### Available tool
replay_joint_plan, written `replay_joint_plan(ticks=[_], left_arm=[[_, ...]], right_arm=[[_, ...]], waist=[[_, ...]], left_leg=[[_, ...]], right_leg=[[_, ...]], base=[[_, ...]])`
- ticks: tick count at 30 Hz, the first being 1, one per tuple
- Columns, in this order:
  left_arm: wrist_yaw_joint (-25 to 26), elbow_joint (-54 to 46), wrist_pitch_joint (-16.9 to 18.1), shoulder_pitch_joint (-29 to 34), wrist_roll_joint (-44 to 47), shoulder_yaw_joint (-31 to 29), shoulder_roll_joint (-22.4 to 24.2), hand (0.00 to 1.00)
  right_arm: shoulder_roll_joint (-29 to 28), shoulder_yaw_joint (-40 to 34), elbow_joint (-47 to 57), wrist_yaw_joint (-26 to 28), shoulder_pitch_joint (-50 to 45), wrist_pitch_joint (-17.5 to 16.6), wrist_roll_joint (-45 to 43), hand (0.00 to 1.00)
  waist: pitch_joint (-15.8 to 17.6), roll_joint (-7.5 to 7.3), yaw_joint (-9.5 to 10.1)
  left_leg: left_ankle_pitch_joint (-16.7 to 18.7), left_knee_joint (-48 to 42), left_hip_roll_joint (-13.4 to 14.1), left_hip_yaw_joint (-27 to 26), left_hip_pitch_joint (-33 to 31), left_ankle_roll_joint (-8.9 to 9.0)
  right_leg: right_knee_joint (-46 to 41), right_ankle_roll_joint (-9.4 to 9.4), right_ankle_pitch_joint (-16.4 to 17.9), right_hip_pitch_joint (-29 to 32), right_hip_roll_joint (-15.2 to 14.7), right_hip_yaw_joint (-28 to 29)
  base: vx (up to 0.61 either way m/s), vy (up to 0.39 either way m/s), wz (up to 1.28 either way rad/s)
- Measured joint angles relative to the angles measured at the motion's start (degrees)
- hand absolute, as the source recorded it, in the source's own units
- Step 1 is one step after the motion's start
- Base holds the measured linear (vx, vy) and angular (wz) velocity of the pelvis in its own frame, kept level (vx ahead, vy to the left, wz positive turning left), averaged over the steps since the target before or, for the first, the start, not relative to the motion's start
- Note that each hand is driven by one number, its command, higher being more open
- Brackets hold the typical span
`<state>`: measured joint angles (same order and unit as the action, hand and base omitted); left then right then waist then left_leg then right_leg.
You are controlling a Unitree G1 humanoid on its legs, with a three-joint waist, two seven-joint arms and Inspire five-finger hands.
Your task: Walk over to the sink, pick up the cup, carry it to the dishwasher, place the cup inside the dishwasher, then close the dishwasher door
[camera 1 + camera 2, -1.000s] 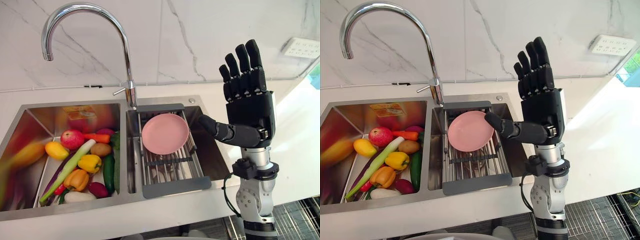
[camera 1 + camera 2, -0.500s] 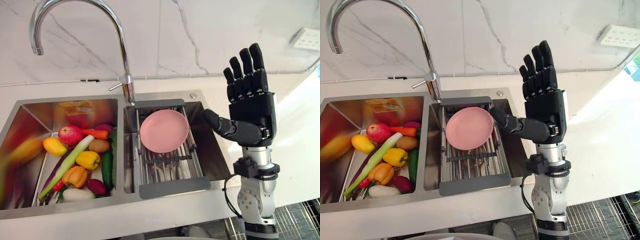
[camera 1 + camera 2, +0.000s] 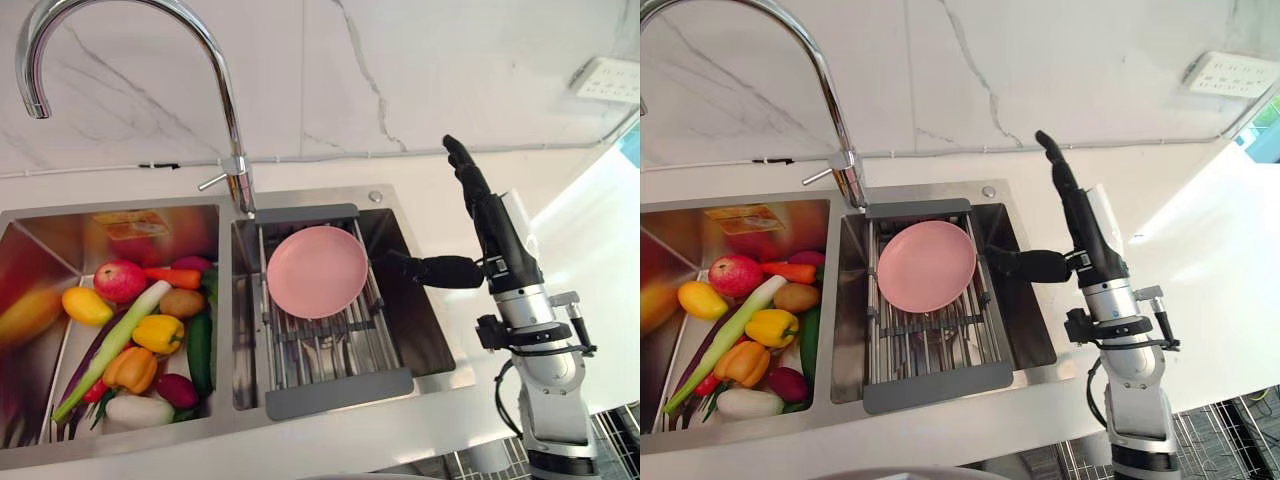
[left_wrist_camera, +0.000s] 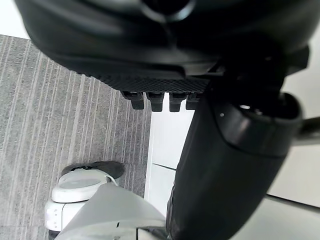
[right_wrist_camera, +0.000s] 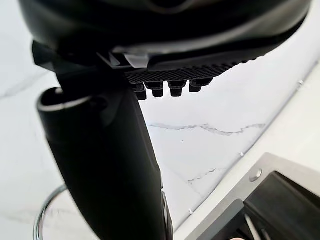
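While the sink [image 3: 418, 322] holds vegetables [image 3: 150, 330] in its left basin and a rack [image 3: 335, 392] with a pink plate [image 3: 316, 271] in its right one, the right hand [image 3: 500, 240] has turned from palm-forward to edge-on. Its fingers are straight and wide, thumb stretched left toward the plate, probably lining up a reach. Where the cup sits I cannot tell. The left hand [image 4: 165, 45] hangs relaxed and empty.
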<state>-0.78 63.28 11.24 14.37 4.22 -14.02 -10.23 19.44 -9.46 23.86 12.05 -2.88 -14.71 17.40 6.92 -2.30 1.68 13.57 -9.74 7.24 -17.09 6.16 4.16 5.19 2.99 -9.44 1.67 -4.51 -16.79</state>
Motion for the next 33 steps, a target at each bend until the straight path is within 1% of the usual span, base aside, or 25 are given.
replay_joint_plan(ticks=[1, 4, 5, 7, 9, 11, 13, 15, 22, 26, 28, 33], left_arm=[[-0.03, 0.05, -0.11, -0.04, -0.8, -0.08, -0.05, 1.0], [-0.59, 0.07, -0.68, -0.26, -1.94, -1.53, 0.02, 1.0], [-0.8, 0.06, -0.94, -0.54, -2.11, -1.9, -0.06, 1.0], [-0.86, 0.05, -0.96, -0.63, -2.14, -1.93, -0.23, 1.0], [-0.94, 0.0, -1.0, -0.77, -2.26, -2.09, -0.38, 1.0], [-0.96, -0.16, -1.06, -0.83, -3.27, -2.22, -0.51, 1.0], [-0.99, -0.18, -1.15, -0.9, -3.71, -2.28, -0.67, 1.0], [-1.01, -0.22, -1.53, -0.94, -3.8, -2.31, -0.54, 1.0], [-1.59, -0.35, -1.7, -0.97, -4.35, -2.47, -0.87, 1.0], [-1.7, -0.35, -1.7, -0.88, -4.36, -2.45, -0.92, 1.0], [-1.74, -0.35, -1.7, -0.89, -4.36, -2.4, -0.92, 1.0], [-1.75, -0.31, -1.7, -0.85, -4.36, -2.26, -0.96, 1.0]], right_arm=[[1.42, 0.52, 1.25, 1.05, 0.06, -0.07, 2.69, 1.0], [4.52, 2.76, 3.36, 4.02, 0.08, -0.24, 5.94, 1.0], [5.85, 4.13, 4.54, 6.35, 0.13, -0.64, 7.78, 1.0], [6.49, 5.55, 5.41, 8.61, 0.23, -1.23, 9.68, 1.0], [7.39, 7.53, 6.37, 11.79, 0.46, -2.53, 12.31, 1.0], [7.74, 8.48, 6.86, 13.91, 1.01, -3.75, 14.95, 1.0], [8.13, 9.29, 6.95, 15.47, 1.71, -4.77, 16.78, 1.0], [9.78, 10.46, 6.98, 16.72, 2.79, -5.56, 19.2, 1.0], [11.72, 13.93, 6.98, 17.52, 4.07, -8.11, 29.58, 1.0], [11.71, 15.43, 6.89, 17.42, 4.52, -8.74, 32.15, 1.0], [11.71, 16.02, 6.52, 16.62, 4.54, -8.78, 33.17, 1.0], [11.39, 18.44, 3.16, 12.57, 4.56, -9.09, 38.52, 1.0]], waist=[[-0.14, -0.05, 0.08], [-0.67, -0.37, 0.05], [-0.98, -0.79, 0.07], [-1.34, -1.34, 0.12], [-1.85, -2.06, 0.33], [-2.14, -2.44, 0.32], [-2.55, -2.59, 0.31], [-3.25, -2.49, 0.23], [-3.71, -2.9, 0.22], [-3.92, -3.14, 0.4], [-4.03, -3.25, 0.38], [-4.15, -3.22, 0.42]], left_leg=[[-0.06, 0.08, -0.1, 0.11, 0.27, -0.02], [-0.24, 0.22, -0.3, 0.43, 0.57, -0.28], [-0.61, 0.4, -0.61, 0.66, 0.46, -0.59], [-0.9, 0.54, -0.94, 0.82, 0.38, -0.88], [-1.18, 0.4, -1.33, 0.86, -0.04, -1.11], [-1.33, 0.28, -1.4, 0.85, -0.39, -1.19], [-1.5, 0.22, -1.37, 0.86, -0.62, -1.16], [-1.66, 0.17, -1.34, 0.98, -0.99, -1.09], [-1.68, -0.29, -1.31, 1.67, -1.16, -1.06], [-1.68, -0.29, -1.33, 1.83, -1.31, -1.07], [-1.68, -0.16, -1.29, 2.01, -1.47, -1.07], [-1.81, -0.11, -1.29, 2.02, -1.15, -1.06]], right_leg=[[0.01, 0.05, -0.04, -0.29, -0.08, -0.09], [-0.28, 0.31, -0.43, -0.67, -0.26, -0.54], [-0.28, 0.4, -0.65, -0.66, -0.54, -0.65], [-0.26, 0.54, -0.83, -0.61, -0.84, -0.7], [-0.2, 0.7, -0.93, -0.49, -1.28, -0.64], [-0.03, 0.71, -1.0, -0.35, -1.41, -0.69], [-0.02, 0.71, -0.99, -0.18, -1.42, -0.82], [-0.03, 0.59, -1.08, 0.13, -1.4, -0.95], [-0.04, 0.44, -1.22, 0.08, -1.43, -1.29], [0.01, 0.46, -1.25, 0.02, -1.46, -1.34], [0.02, 0.43, -1.24, 0.02, -1.48, -1.41], [0.03, 0.37, -1.27, -0.01, -1.45, -1.56]], base=[[-0.03, 0.012, 0.03], [-0.05, 0.012, 0.06], [-0.07, 0.015, 0.07], [-0.07, 0.015, 0.05], [-0.11, 0.016, 0.01], [-0.11, 0.001, 0.02], [-0.06, -0.012, 0.02], [-0.02, -0.008, 0.01], [0.0, 0.001, 0.01], [-0.01, 0.005, 0.01], [-0.03, 0.015, 0.04], [0.0, 0.0, 0.0]])
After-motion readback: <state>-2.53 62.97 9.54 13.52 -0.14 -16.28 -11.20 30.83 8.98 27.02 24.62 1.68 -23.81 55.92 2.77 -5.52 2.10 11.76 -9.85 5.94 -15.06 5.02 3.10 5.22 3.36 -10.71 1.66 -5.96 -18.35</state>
